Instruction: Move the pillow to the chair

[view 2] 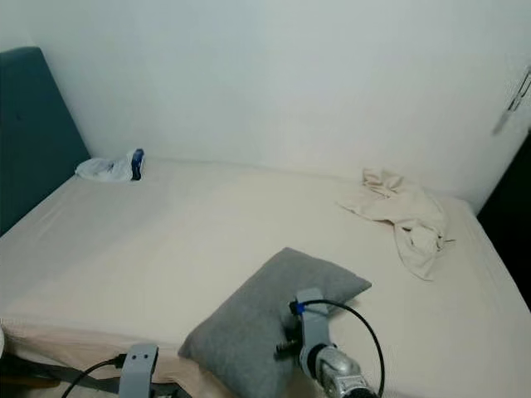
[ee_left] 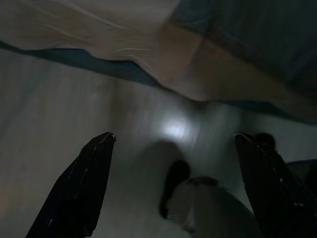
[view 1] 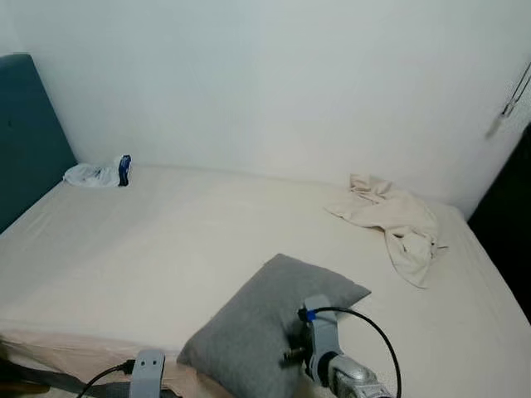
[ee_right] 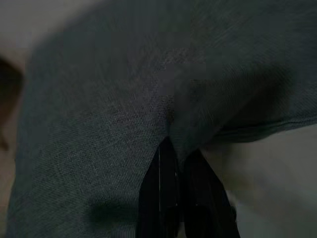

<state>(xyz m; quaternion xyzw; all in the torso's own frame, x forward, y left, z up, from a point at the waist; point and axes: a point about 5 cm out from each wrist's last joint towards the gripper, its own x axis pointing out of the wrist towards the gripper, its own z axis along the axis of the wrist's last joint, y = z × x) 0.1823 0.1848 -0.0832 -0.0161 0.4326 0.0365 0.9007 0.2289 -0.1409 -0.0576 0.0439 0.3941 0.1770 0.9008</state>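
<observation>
Far left: teal headboard (view 1: pixel 25 133), with a white bag and blue item (view 1: pixel 101 173) at the bed's (view 1: pixel 166 240) back corner. Low at the near edge, left gripper (ee_left: pixel 173 173) hanging over the floor, fingers (ee_left: pixel 79 188) spread wide, holding nothing. Centre: grey pillow (view 1: pixel 257 323) lying on the bed's front edge. Right gripper (ee_right: pixel 179 148) pinched narrow on a fold of the pillow's fabric. Farther right: crumpled beige cloth (view 1: pixel 394 220) near the wall.
</observation>
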